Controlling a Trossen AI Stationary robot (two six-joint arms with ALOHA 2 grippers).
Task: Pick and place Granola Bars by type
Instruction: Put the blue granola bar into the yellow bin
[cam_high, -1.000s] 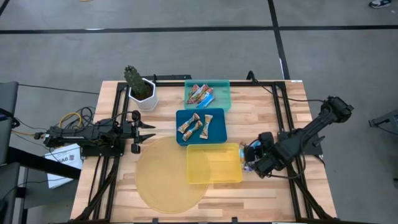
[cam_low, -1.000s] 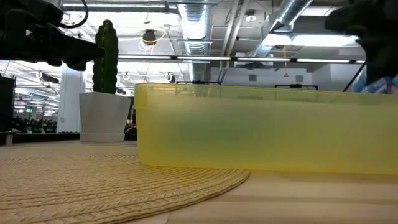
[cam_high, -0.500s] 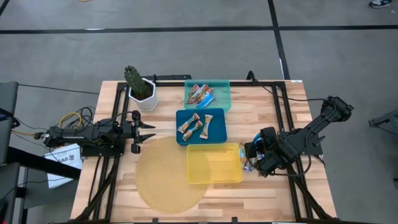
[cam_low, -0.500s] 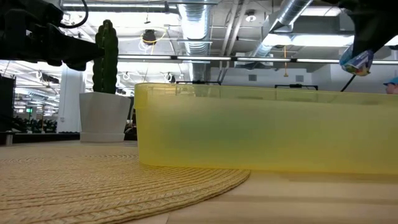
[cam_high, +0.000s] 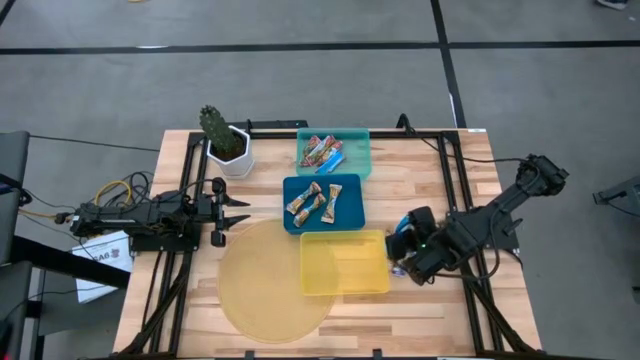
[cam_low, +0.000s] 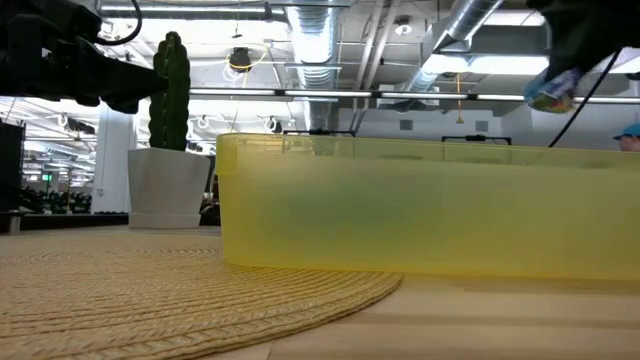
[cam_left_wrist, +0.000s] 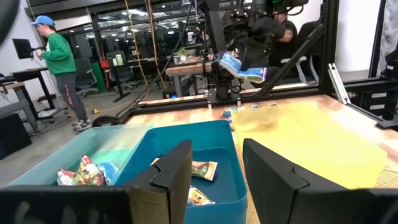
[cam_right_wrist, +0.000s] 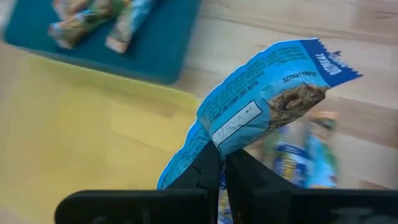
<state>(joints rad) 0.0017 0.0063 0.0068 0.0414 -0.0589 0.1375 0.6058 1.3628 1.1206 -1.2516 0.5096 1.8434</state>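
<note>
— Biggest first, and the room to move?
— Wooden table (cam_high: 430, 170), bare boards along the right side and near edge. Round woven mat (cam_high: 255, 290) on the front left part, its rim under the yellow tray (cam_high: 345, 263). Yellow tray showing no bars, long side toward the near edge; blue tray (cam_high: 352, 208) just behind it, teal tray (cam_high: 357, 150) behind that, the three nearly in a column. Potted cactus (cam_high: 222, 140) at the back left corner, beside the teal tray. Open strip of wood between the yellow tray's right wall and the table's right edge.

— And the grippers?
— Right gripper (cam_high: 401, 252) just off the yellow tray's right wall, raised above the rim in the low view, fingers pinched tight on a blue-white bar (cam_right_wrist: 261, 118), wrapper end sticking out past the tips. More blue-white bars (cam_right_wrist: 298, 158) lying on the wood beneath it. Left gripper (cam_high: 237, 213) waiting at the table's left edge, fingers (cam_left_wrist: 273, 177) parted with a clear gap, nothing between them.

— Other bars?
— Tan-brown bars (cam_high: 313, 201) in the blue tray; red-multicolour bars (cam_high: 322, 152) in the teal one.
</note>
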